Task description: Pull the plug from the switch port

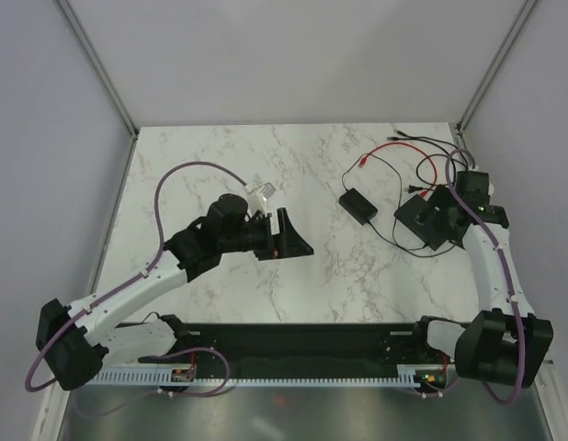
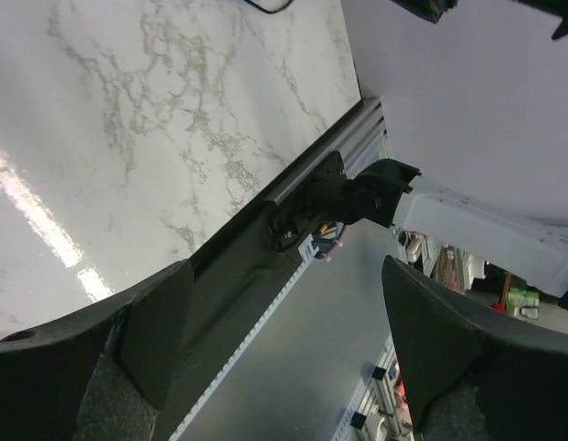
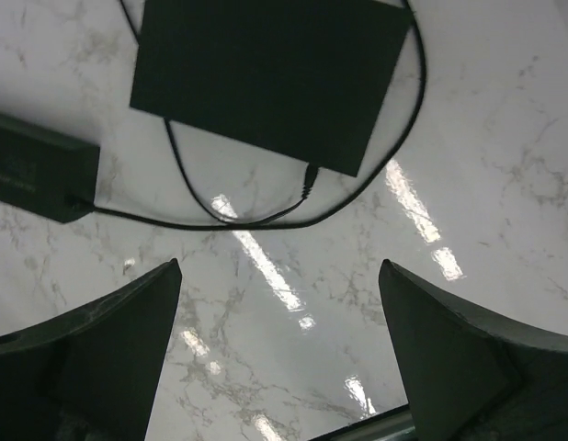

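Note:
The switch (image 3: 266,73) is a flat matte-black box at the top of the right wrist view. A black plug (image 3: 309,179) sits in the port on its near edge. The plug's thin black cable (image 3: 266,219) loops across the marble. My right gripper (image 3: 279,340) is open and empty, and hovers above bare marble just short of the plug. In the top view the right gripper (image 1: 424,220) covers most of the switch. My left gripper (image 1: 286,237) is open and empty mid-table, far left of the switch. In its own view, the left gripper (image 2: 284,358) faces the table's near rail.
A smaller black adapter box (image 1: 358,204) lies left of the switch; it also shows in the right wrist view (image 3: 36,165). Red cable (image 1: 385,152) and black cable (image 1: 431,145) lie tangled at the back right. A small clear plastic piece (image 1: 263,193) is fixed to the left gripper.

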Robot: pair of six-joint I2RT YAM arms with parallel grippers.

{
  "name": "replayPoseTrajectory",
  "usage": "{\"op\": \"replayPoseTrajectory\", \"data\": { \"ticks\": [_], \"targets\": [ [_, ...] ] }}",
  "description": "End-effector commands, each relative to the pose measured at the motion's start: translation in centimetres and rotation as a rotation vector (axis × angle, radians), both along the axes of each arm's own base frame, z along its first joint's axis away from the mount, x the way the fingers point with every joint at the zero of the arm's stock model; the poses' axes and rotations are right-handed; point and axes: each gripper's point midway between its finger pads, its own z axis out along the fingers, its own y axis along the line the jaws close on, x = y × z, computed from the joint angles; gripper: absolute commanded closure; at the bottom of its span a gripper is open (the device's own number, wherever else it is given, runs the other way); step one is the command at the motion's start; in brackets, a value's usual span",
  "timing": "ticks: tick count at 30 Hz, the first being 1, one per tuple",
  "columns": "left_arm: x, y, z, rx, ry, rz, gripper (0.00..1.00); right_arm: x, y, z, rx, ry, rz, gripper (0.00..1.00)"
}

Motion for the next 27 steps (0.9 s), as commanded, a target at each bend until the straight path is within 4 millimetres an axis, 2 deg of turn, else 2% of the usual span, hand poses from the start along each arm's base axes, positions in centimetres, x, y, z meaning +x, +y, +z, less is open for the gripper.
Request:
{"op": "replayPoseTrajectory", "data": {
  "ticks": [1,2,4,5,8,12,14,17,20,23,27],
  "targets": [
    [-0.6,-2.9,1.6,-0.04,-0.068,-0.079,0.09,0.4,-4.1,-0.5,-0.001,-0.017,-0.1,0.03],
    [-1.2,-3.6,0.8,-0.026,-0.052,-0.105,0.1,0.3,-5.4,-0.7,0.015,-0.019,-0.154,0.03],
    [-1.7,-4.3,0.5,-0.035,-0.047,-0.138,0.1,0.8,-6.4,-1.1,0.069,-0.037,-0.206,0.03],
    [-2.0,-4.7,0.0,-0.031,-0.037,-0.154,0.1,0.6,-7.7,-1.2,0.099,-0.049,-0.254,0.03],
    [-2.5,-5.5,-0.1,-0.044,-0.028,-0.207,0.1,0.3,-10.1,-1.9,0.141,-0.052,-0.355,0.03],
    [-2.8,-5.7,0.3,-0.054,-0.046,-0.237,0.1,-0.2,-12.7,-2.3,0.098,-0.059,-0.439,0.03],
    [-3.0,-5.7,0.5,-0.06,-0.051,-0.247,0.1,-0.2,-13.0,-2.7,0.107,-0.06,-0.451,0.03],
    [-3.2,-5.5,0.6,-0.065,-0.057,-0.258,0.1,0.7,-12.0,-4.1,0.183,-0.077,-0.433,0.03],
    [-3.3,-5.4,0.5,-0.064,-0.059,-0.26,0.1,1.9,-11.2,-4.9,0.246,-0.137,-0.399,0.06],
    [-3.2,-5.6,0.2,-0.057,-0.064,-0.261,0.11,2.4,-10.4,-6.1,0.291,-0.151,-0.38,0.14],
    [-2.7,-6.2,-0.3,-0.052,-0.054,-0.265,0.17,2.8,-10.9,-6.6,0.275,-0.153,-0.377,0.18]
  ]
}}
